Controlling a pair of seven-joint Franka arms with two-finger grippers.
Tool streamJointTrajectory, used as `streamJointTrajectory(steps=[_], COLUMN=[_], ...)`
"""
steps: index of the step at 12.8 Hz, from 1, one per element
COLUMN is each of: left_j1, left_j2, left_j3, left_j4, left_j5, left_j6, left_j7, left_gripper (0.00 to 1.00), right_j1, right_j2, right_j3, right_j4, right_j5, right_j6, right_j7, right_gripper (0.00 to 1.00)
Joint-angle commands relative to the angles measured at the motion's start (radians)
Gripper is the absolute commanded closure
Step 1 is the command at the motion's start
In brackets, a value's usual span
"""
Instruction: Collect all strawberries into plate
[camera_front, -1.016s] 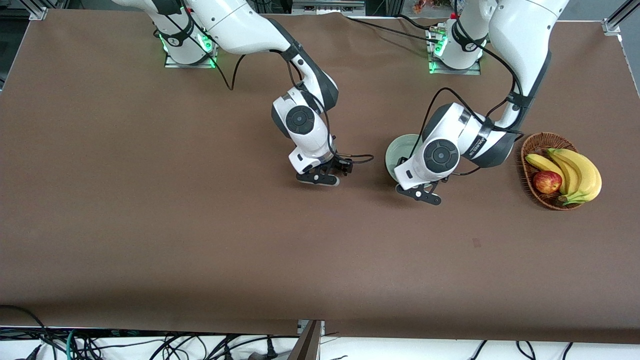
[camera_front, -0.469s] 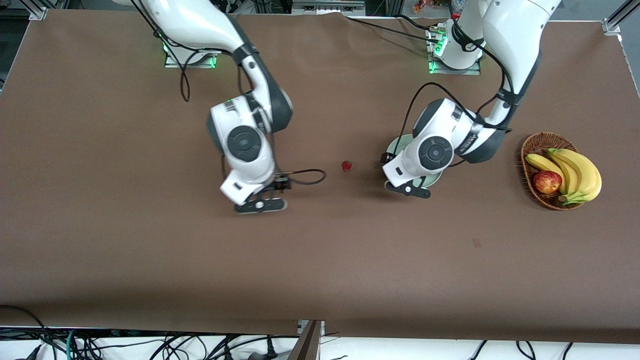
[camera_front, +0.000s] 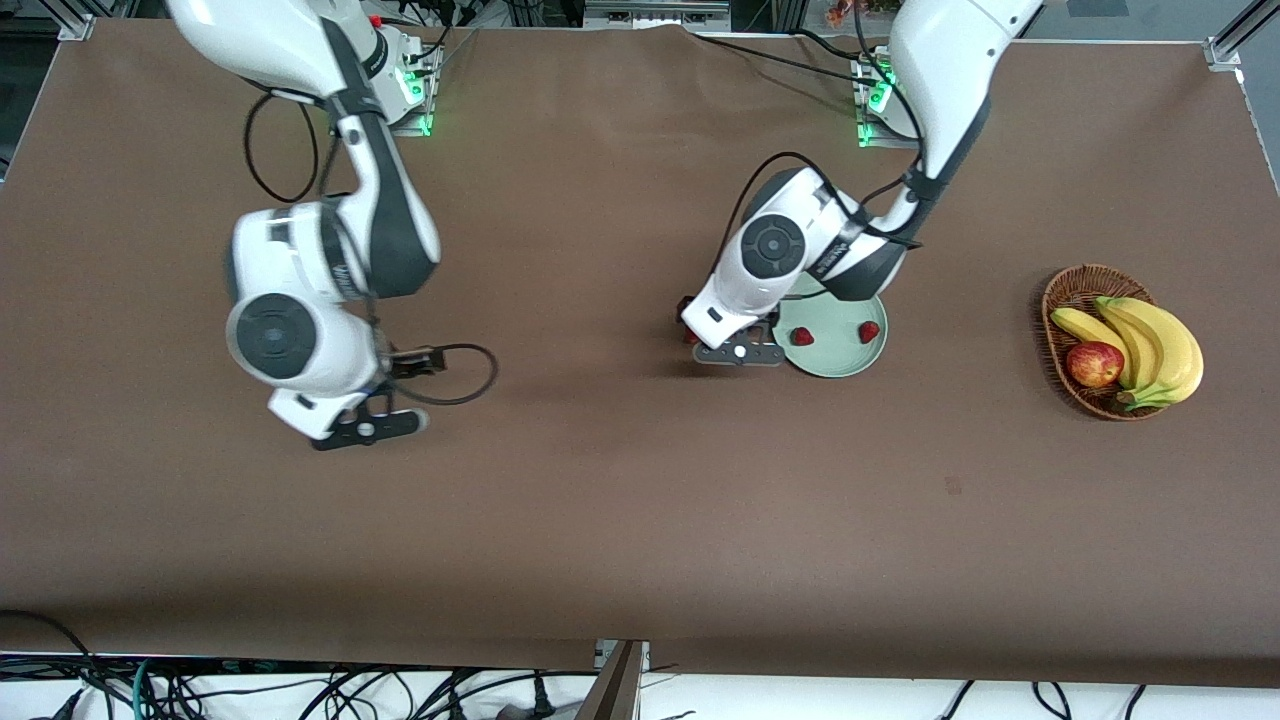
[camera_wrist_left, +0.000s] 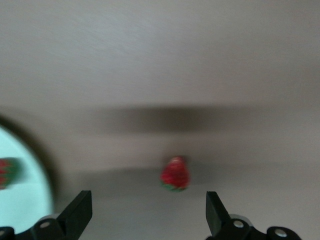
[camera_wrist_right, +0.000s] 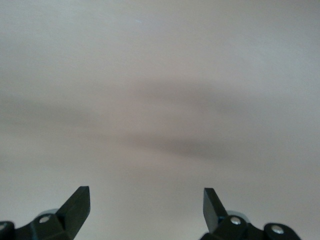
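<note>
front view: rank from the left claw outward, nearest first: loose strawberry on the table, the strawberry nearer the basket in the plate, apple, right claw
1. loose strawberry, on the table under the open left claw.
2. plate strawberry, in the plate, basket side.
3. right claw, open, over bare table toward the right arm's end.
4. apple, in the basket.

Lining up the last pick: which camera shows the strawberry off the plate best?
Left wrist view: the stray strawberry sits unobstructed between the open left end effector fingers, though blurred. In the front view, only a red sliver shows beside the plate, mostly hidden by that arm. The right wrist view shows bare table.
</note>
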Motion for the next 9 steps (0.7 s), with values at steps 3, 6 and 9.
streamJointTrajectory(steps=[3, 6, 9], left_j1=[-0.032, -0.032, -0.035], left_j2=[0.076, 0.080, 0.080], left_j3=[0.012, 0.012, 0.013], left_j4=[-0.006, -0.019, -0.026], left_j5=[-0.002, 0.003, 0.003], left_j6=[0.153, 0.153, 0.151], left_j7=[-0.036, -0.033, -0.031], left_gripper=[0.00, 0.32, 0.61], right_j1=[-0.242, -0.334, -0.372], right_j2=[-0.192, -0.312, -0.424], right_j3=[0.167, 0.221, 0.273], right_j4=[-0.035, -0.096, -0.162], right_j5=[-0.024, -0.027, -0.142], right_j6=[-0.228, -0.259, -0.266], right_j7=[0.002, -0.005, -0.014], right_gripper=[0.00, 0.00, 0.00])
